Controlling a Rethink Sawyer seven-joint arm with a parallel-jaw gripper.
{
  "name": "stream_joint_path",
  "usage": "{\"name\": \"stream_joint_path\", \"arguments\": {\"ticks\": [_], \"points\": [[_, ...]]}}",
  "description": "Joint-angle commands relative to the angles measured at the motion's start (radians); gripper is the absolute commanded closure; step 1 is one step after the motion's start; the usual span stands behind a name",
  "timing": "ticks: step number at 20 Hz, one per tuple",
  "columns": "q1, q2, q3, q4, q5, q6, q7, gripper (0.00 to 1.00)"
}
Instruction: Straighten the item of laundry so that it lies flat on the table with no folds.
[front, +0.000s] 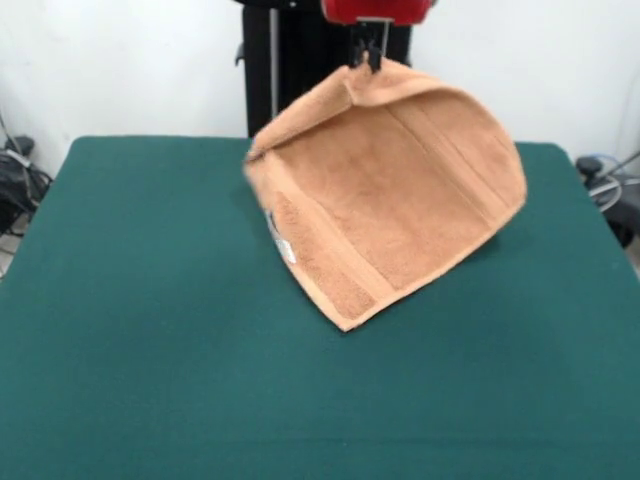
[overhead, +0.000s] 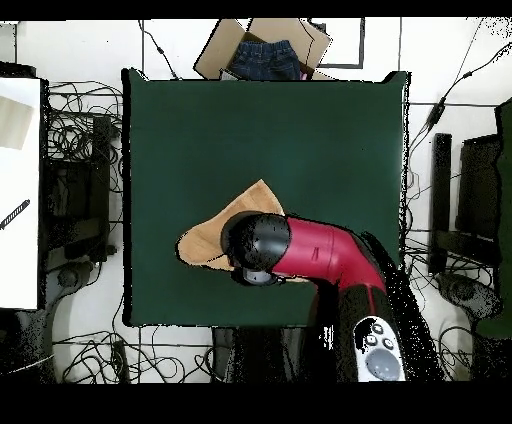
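Observation:
The tan terry towel (front: 390, 190) hangs from my gripper (front: 368, 58), which is shut on its top corner near the top of the front view. The towel is lifted and draped like a tent, with its lower corner touching the dark green table (front: 150, 350) and its border bands showing. A small white label (front: 283, 245) shows at its left edge. In the overhead view the red and black arm (overhead: 300, 250) covers most of the towel (overhead: 215, 235); the gripper itself is hidden under the arm there.
A cardboard box with dark jeans (overhead: 265, 55) lies past the table's far edge in the overhead view. Cables and dark equipment (overhead: 75, 180) ring the table. The black pedestal (front: 290, 60) stands behind the towel.

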Motion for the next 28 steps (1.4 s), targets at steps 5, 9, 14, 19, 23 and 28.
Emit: {"name": "stream_joint_path", "arguments": {"ticks": [5, 9, 14, 19, 23, 28], "points": [[-0.056, -0.025, 0.117, -0.144, 0.028, 0.208, -0.043, 1.0], [-0.063, -0.006, 0.126, -0.179, 0.021, 0.22, -0.046, 1.0], [-0.074, -0.008, 0.134, -0.205, 0.024, 0.26, -0.037, 1.0], [-0.085, 0.004, 0.141, -0.219, 0.032, 0.261, -0.041, 1.0], [-0.095, -0.001, 0.146, -0.177, 0.045, 0.202, -0.046, 1.0], [-0.103, -0.005, 0.155, -0.159, 0.047, 0.184, -0.047, 1.0]]}}
